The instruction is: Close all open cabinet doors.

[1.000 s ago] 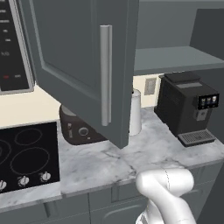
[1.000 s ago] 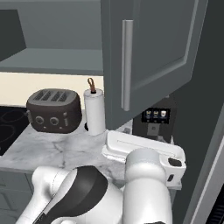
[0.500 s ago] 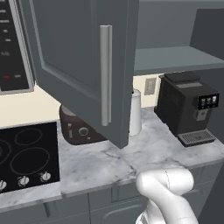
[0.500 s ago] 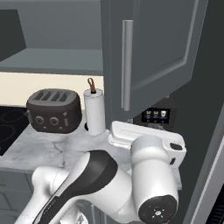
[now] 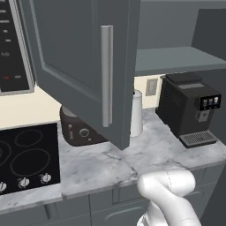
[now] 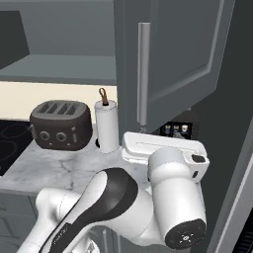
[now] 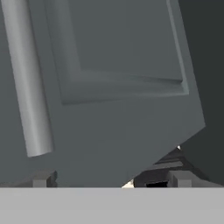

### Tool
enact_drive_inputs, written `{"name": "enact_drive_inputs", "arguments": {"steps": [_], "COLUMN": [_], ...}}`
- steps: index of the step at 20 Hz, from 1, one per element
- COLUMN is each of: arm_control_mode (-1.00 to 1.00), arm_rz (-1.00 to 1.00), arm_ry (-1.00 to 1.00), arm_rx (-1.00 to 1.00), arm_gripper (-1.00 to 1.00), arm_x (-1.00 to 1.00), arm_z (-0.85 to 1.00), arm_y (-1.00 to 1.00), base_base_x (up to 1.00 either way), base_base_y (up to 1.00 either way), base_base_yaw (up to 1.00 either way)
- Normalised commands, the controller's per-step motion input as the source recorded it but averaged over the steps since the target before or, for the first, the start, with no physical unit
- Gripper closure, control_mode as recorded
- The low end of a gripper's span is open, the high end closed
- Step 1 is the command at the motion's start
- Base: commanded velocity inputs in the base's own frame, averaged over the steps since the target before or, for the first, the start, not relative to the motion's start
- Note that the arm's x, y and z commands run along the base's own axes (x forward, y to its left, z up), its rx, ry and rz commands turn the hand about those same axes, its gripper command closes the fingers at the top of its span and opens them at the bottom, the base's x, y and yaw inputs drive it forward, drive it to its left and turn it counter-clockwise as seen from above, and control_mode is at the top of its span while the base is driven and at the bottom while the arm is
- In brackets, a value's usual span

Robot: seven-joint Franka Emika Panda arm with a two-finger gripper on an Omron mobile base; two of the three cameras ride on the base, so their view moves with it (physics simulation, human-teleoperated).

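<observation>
An upper cabinet door (image 5: 79, 57) stands swung open over the marble tabletop (image 5: 110, 165), its silver bar handle (image 5: 106, 75) upright near its free edge. Behind its lower edge, toward the tabletop's back, sit a dark toaster (image 6: 60, 124) and just beside it a white paper towel roll (image 6: 106, 126); a black coffee machine (image 5: 189, 108) stands near the right end. In the hand view the gripper (image 7: 109, 180) faces the door's recessed panel, jaws spread wide, holding nothing.
</observation>
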Motion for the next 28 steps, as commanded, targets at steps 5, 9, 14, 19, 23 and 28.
{"name": "enact_drive_inputs", "arguments": {"steps": [5, 9, 14, 19, 23, 28], "arm_control_mode": [-1.00, -1.00, -1.00, -1.00, -1.00, -1.00], "arm_rz": [0.02, 0.00, 0.00, 0.00, 0.00, 0.00], "arm_ry": [-0.06, 0.00, 0.00, 0.00, 0.00, 0.00], "arm_rx": [0.00, 0.00, 0.00, 0.00, 0.00, 0.00], "arm_gripper": [-1.00, -1.00, -1.00, -1.00, -1.00, -1.00], "arm_x": [0.09, 0.29, 0.38, 0.53, 0.71, 0.86], "arm_z": [0.04, 0.00, 0.00, 0.05, 0.14, 0.13], "arm_y": [0.31, 0.48, 0.41, 0.40, 0.37, 0.33], "base_base_x": [0.00, 0.00, 0.00, 0.00, 0.00, 0.00], "base_base_y": [0.00, 0.00, 0.00, 0.00, 0.00, 0.00], "base_base_yaw": [0.00, 0.00, 0.00, 0.00, 0.00, 0.00]}}
